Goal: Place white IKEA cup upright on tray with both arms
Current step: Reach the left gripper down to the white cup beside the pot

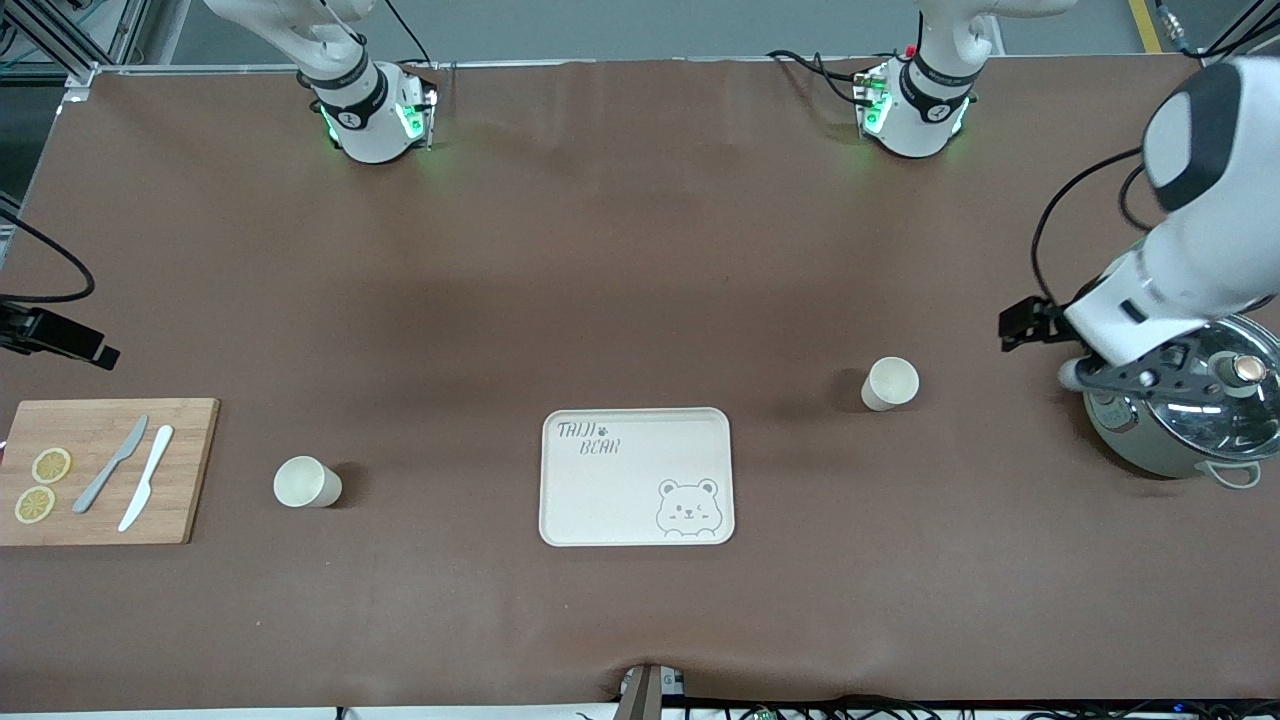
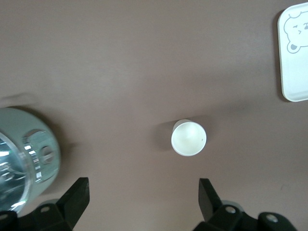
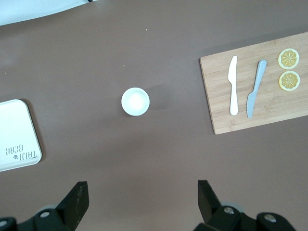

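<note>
Two small white round cups, both upright on the brown table, neither on the tray. One white cup (image 1: 889, 383) (image 2: 188, 138) toward the left arm's end, slightly farther from the front camera than the tray, well apart from it. Second white cup (image 1: 306, 482) (image 3: 135, 101) toward the right arm's end, between tray and wooden board, level with the tray's middle.

Flat cream rectangular tray (image 1: 637, 477) (image 2: 294, 57) (image 3: 17, 135) with rounded corners, grey "TAIJI BEAR" lettering and a bear-face drawing, mid-table, bare.

Left gripper (image 1: 1100, 372) (image 2: 144, 192) up over the table beside the pot, black fingers spread wide apart, nothing between them; first cup seen below, clear of the fingers. Left arm elbow high at the table's end.

Right gripper (image 3: 143, 195) at the left edge of the front view, fingers likewise wide apart and holding nothing, over bare table with the second cup and board below.

Steel pot with glass lid (image 1: 1185, 410) (image 2: 21, 161) at the left arm's end, partly under that arm's wrist.

Rectangular wooden cutting board (image 1: 100, 470) (image 3: 255, 91) at the right arm's end, carrying a grey knife (image 1: 110, 464) (image 3: 255, 89), a white knife (image 1: 146, 477) (image 3: 233, 85) and two lemon slices (image 1: 42, 483) (image 3: 288, 70).
</note>
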You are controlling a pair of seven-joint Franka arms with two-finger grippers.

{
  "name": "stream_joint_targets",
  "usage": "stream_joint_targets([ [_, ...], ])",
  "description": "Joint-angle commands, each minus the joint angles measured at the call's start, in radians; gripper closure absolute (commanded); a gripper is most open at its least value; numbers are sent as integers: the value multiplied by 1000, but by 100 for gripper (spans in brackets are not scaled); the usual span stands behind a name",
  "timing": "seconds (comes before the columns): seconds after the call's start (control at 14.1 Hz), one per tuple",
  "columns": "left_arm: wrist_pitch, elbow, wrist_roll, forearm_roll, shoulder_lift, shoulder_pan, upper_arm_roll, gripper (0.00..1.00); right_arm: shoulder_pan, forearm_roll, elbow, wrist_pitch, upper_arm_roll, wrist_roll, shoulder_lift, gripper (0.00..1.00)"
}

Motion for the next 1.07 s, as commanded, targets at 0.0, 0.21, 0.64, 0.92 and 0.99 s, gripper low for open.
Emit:
stream_joint_targets([
  [0.0, 149, -170, -41, -29, -30, 4, -33, 0, 0, 4, -11, 10, 3, 17, -13, 0],
  [0.21, 305, -306, -74, -29, -25, 4, -61, 0, 2, 6, -11, 12, 1, 17, -10, 0],
  [0.64, 594, -554, -71, -24, -33, 4, -64, 0, 61, 15, -17, 76, 3, 17, 48, 0],
  [0.92, 670, -597, -38, -20, -13, 17, -62, 0, 88, 53, -20, 153, 3, 19, 114, 0],
  [0.99, 700, -604, -37, -20, -2, 19, -62, 0, 109, 53, -22, 171, 3, 19, 137, 0],
])
